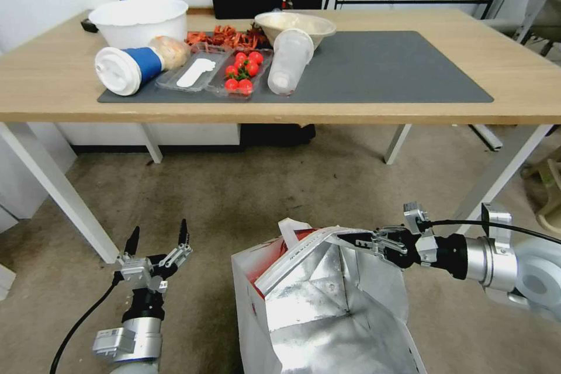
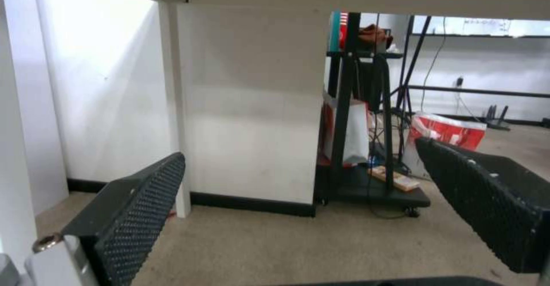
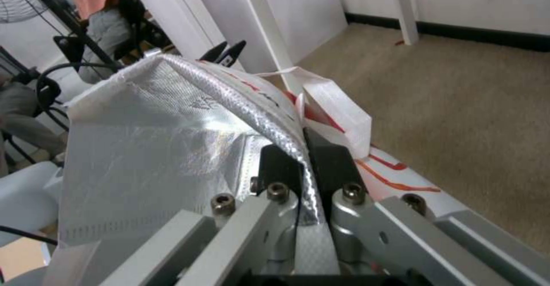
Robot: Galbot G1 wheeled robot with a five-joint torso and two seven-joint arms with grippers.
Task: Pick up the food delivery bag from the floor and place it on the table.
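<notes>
From the head view, the food delivery bag (image 1: 327, 304) stands open-mouthed on the floor (image 1: 222, 198), in front of the counter's (image 1: 409, 105) near edge and below it. The right gripper (image 1: 350, 238) reaches in from the right with its fingers clenched on the bag's upper rim, foil lining facing up. The left gripper (image 1: 159, 239) hovers to the bag's left, well apart from it, fingers spread and holding nothing. The right arm is plainly the one on the bag; the counter lies ahead of it and higher, so the lift must go up and forward, toward the bare part of the dark mat (image 1: 397, 70).

In the left wrist view, the spread fingers (image 2: 137, 208) frame carpet, a white wall and a black shelf cart.

In the right wrist view, the black fingers (image 3: 329, 161) pinch the foil rim (image 3: 269, 118) between them, with a white strap handle (image 3: 338, 110) just beside.
</notes>
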